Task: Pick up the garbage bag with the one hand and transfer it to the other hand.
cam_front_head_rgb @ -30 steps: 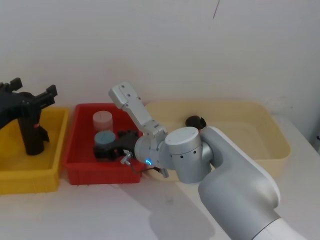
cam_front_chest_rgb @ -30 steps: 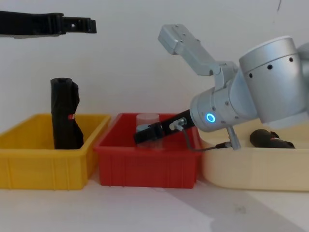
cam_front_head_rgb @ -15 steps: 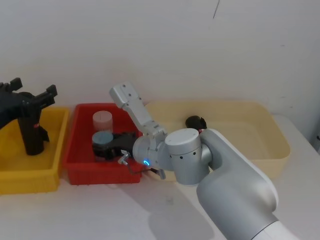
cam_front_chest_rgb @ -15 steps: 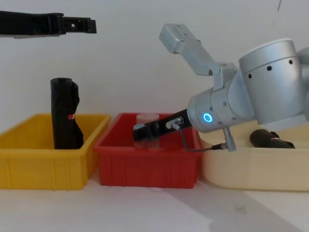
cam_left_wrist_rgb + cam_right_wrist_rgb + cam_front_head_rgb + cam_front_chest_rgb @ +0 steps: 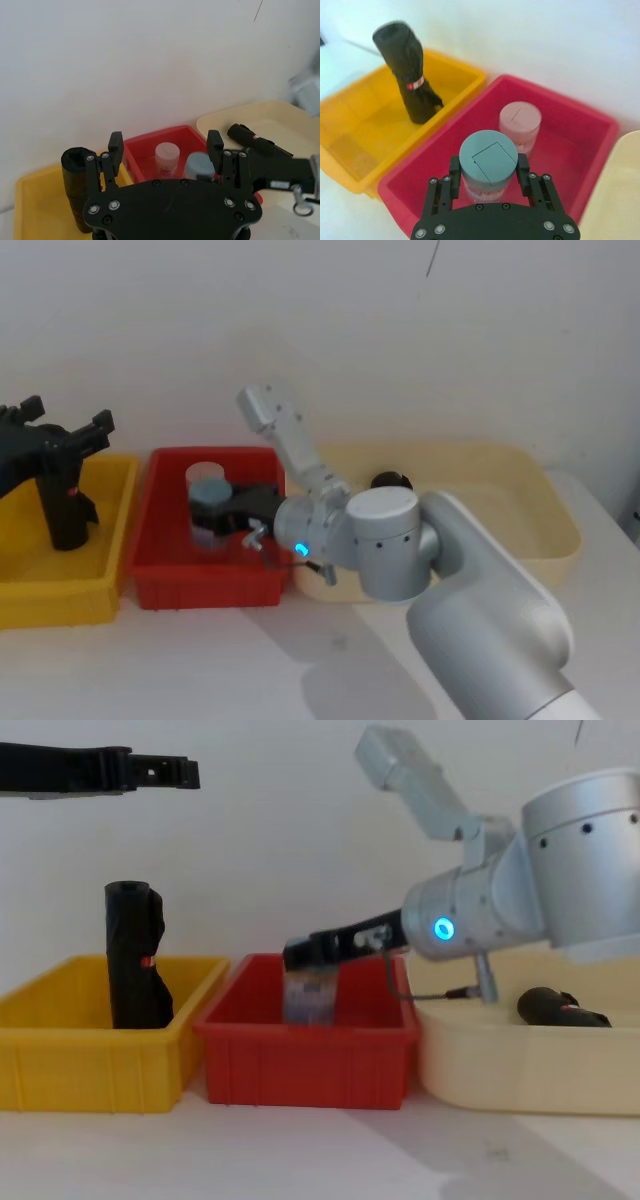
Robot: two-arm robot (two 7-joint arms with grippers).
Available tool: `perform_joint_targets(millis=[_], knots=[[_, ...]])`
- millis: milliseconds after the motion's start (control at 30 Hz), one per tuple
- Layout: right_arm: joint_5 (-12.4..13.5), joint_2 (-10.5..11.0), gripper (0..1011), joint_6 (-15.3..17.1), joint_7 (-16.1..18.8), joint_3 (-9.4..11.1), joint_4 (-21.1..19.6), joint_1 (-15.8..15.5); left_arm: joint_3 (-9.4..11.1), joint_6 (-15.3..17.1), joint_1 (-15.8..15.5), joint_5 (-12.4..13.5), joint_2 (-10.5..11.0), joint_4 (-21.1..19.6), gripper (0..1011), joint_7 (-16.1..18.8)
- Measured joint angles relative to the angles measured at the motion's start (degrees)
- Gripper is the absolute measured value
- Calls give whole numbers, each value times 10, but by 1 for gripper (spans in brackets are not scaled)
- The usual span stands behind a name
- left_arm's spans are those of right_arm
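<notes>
The garbage bag (image 5: 65,505), a black crinkly roll with a red-and-white band (image 5: 413,83), stands upright in the yellow bin (image 5: 110,540). My left gripper (image 5: 68,415) hangs open above and just in front of it, apart from it (image 5: 165,142). Over the red bin (image 5: 160,580), my right gripper (image 5: 205,510), on the arm with the blue ring light, is shut on a teal-lidded jar (image 5: 488,160). That jar is lifted clear of the bin floor (image 5: 310,998).
A pink-lidded jar (image 5: 520,125) stands at the back of the red bin. A second black roll with a small red mark (image 5: 560,1007) lies in the cream tray (image 5: 500,1080) on the right. White tabletop lies in front of the bins.
My right gripper has risen with the teal-lidded jar, lifting it off the red bin's floor. The left gripper and the garbage bag have not moved.
</notes>
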Motion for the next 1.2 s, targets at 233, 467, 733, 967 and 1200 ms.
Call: perform_joint_targets(millis=[233,467,733,967,1200], knots=[[9,13,653,9,-9,30,-58,-12,0,0,0,0,0,0,1001,0],[22,35,653,16,-22,80,-134,-28,0,0,0,0,0,0,1001,0],[32,57,653,17,-36,124,-188,-52,0,0,0,0,0,0,1001,0],[37,71,658,8,-42,145,-207,-74,0,0,0,0,0,0,1001,0],[38,84,850,-15,-41,151,-210,-95,0,0,0,0,0,0,1001,0]])
